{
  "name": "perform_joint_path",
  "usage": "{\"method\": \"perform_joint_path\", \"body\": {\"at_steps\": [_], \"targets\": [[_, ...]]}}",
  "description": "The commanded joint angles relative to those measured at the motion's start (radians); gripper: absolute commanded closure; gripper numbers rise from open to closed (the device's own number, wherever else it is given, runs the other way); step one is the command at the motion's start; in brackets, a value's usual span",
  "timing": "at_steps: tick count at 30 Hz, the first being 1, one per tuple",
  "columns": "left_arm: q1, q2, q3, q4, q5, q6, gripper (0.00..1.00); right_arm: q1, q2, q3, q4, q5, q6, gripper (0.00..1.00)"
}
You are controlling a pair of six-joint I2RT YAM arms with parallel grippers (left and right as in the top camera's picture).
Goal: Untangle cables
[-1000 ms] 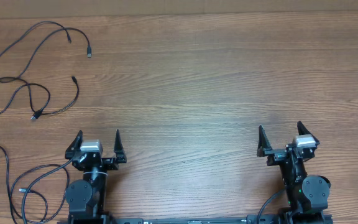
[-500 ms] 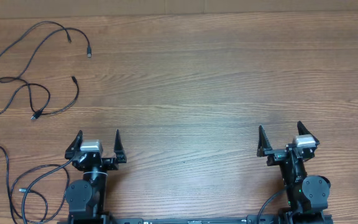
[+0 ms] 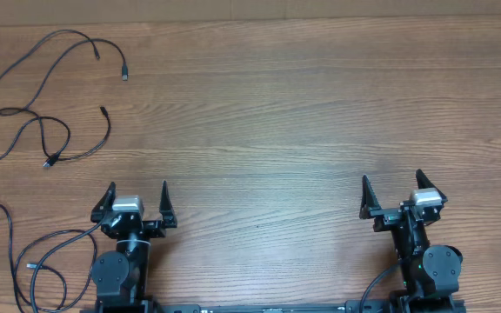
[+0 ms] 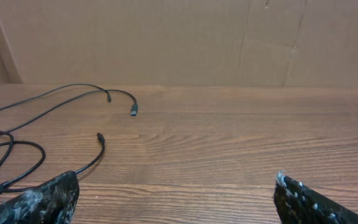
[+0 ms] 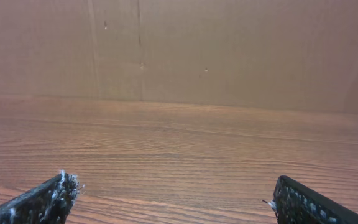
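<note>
The cables (image 3: 42, 122) are thin black cords with small plug ends, lying as loose crossing loops at the far left of the wooden table. They also show in the left wrist view (image 4: 55, 134), ahead and to the left of the fingers. My left gripper (image 3: 136, 198) is open and empty near the front edge, well short of the cables. My right gripper (image 3: 391, 190) is open and empty at the front right, far from them. In the wrist views the left gripper (image 4: 176, 193) and the right gripper (image 5: 173, 196) have bare wood between their fingers.
A cardboard wall (image 4: 185, 37) stands along the table's far edge. More black wires (image 3: 16, 252) loop at the front left beside the left arm's base. Bare wood (image 3: 320, 113) fills the middle and right.
</note>
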Motion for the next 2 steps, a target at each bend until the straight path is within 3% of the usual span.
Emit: {"method": "perform_joint_path", "body": {"at_steps": [1, 2], "targets": [[0.004, -0.008, -0.004, -0.001, -0.010, 0.023, 0.01, -0.003, -0.009, -0.011, 0.005, -0.005, 0.003, 0.00], [0.004, -0.008, -0.004, -0.001, -0.010, 0.023, 0.01, -0.003, -0.009, -0.011, 0.005, -0.005, 0.003, 0.00]]}}
